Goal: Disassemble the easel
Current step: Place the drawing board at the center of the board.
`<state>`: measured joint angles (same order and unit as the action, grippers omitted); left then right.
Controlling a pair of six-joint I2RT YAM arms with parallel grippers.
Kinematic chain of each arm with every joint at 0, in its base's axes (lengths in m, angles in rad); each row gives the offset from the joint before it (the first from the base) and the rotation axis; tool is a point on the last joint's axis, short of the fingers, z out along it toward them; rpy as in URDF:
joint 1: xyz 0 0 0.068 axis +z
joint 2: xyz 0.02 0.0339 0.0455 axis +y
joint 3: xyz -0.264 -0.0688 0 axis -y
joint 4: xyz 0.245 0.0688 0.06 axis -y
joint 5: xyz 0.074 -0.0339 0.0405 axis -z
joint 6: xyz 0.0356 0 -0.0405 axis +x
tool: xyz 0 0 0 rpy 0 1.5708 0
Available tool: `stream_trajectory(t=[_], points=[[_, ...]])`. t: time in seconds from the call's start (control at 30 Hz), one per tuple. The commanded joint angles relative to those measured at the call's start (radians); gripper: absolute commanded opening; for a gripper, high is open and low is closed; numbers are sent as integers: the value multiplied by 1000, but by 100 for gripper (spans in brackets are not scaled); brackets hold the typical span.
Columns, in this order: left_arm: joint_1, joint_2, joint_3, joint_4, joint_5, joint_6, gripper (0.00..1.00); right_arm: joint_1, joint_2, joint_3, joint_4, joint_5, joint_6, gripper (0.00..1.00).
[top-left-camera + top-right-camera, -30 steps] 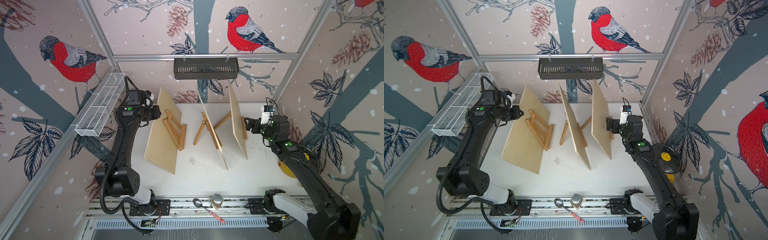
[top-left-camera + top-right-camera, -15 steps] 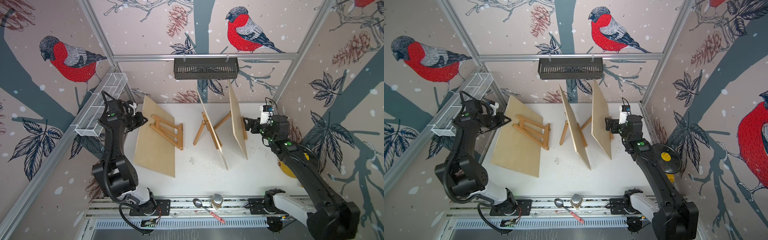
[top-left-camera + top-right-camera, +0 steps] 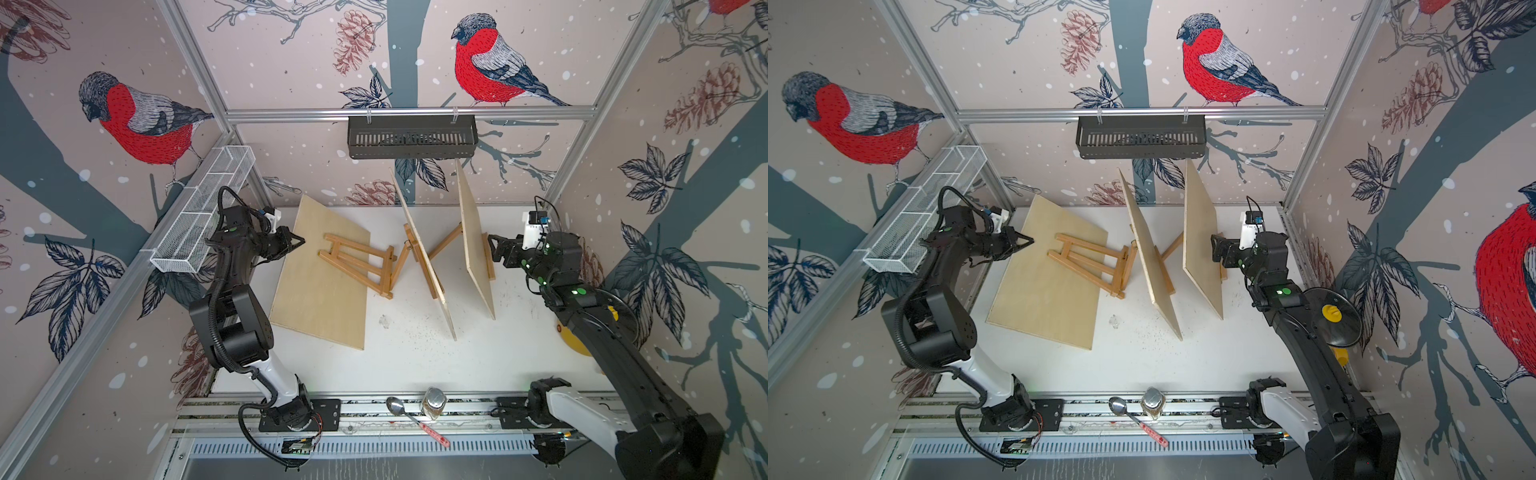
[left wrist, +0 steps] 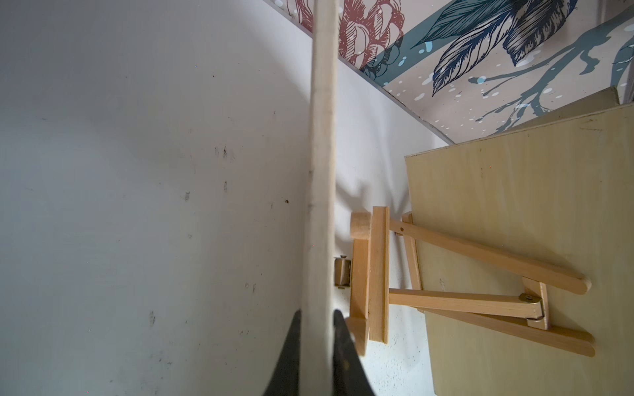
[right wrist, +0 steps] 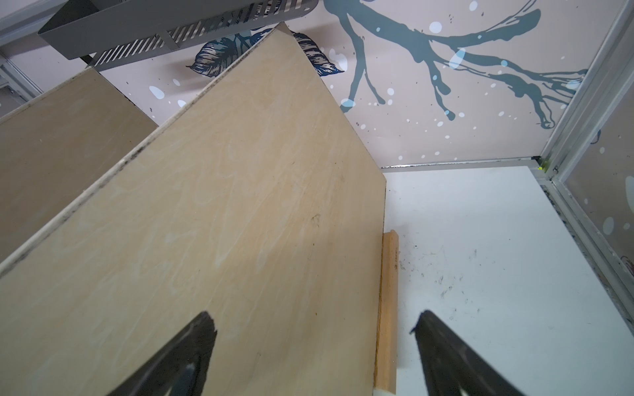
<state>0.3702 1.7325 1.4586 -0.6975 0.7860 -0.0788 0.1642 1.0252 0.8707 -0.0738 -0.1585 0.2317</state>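
Three plywood boards and their small wooden easels are on the white table. The left board (image 3: 320, 295) (image 3: 1042, 299) lies low and slanted, and my left gripper (image 3: 301, 240) (image 3: 1030, 240) (image 4: 317, 312) is shut on its far left edge. A folded easel (image 3: 357, 262) (image 3: 1088, 262) (image 4: 377, 274) lies toppled on that board. The middle board (image 3: 424, 257) (image 3: 1150, 257) and the right board (image 3: 473, 249) (image 3: 1200, 249) (image 5: 223, 223) stand on easels. My right gripper (image 3: 492, 249) (image 3: 1214, 249) (image 5: 315, 317) is open at the right board's face, beside its easel's ledge (image 5: 387, 308).
A black slotted basket (image 3: 411, 137) hangs on the back rail above the boards. A white wire basket (image 3: 203, 212) runs along the left wall next to my left arm. A spoon (image 3: 399, 409) and a jar (image 3: 432, 403) sit on the front rail. A black disc (image 3: 1333, 311) is at the right wall.
My left gripper has pulled the left board leftward and down to a lower slant. Its easel has toppled onto the board. The right arm has not moved.
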Motion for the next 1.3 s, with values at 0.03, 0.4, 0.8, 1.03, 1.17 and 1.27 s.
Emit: stream_trajectory(t=[0.03,0.4,0.8,1.03,1.17,1.27], points=[[7,26,-3,36,-250,66,0,-1,-4,1,23,-10,-2,92],[27,133,28,-1,-363,120,0,0,-6,-2,25,-15,2,92],[31,184,77,-36,-507,128,0,0,-2,-4,29,-18,1,92],[30,244,112,-66,-582,129,0,0,5,-6,31,-18,3,93],[31,270,125,-70,-618,130,1,1,10,-5,31,-22,4,92],[30,280,128,-80,-653,128,6,2,11,-6,31,-19,3,92]])
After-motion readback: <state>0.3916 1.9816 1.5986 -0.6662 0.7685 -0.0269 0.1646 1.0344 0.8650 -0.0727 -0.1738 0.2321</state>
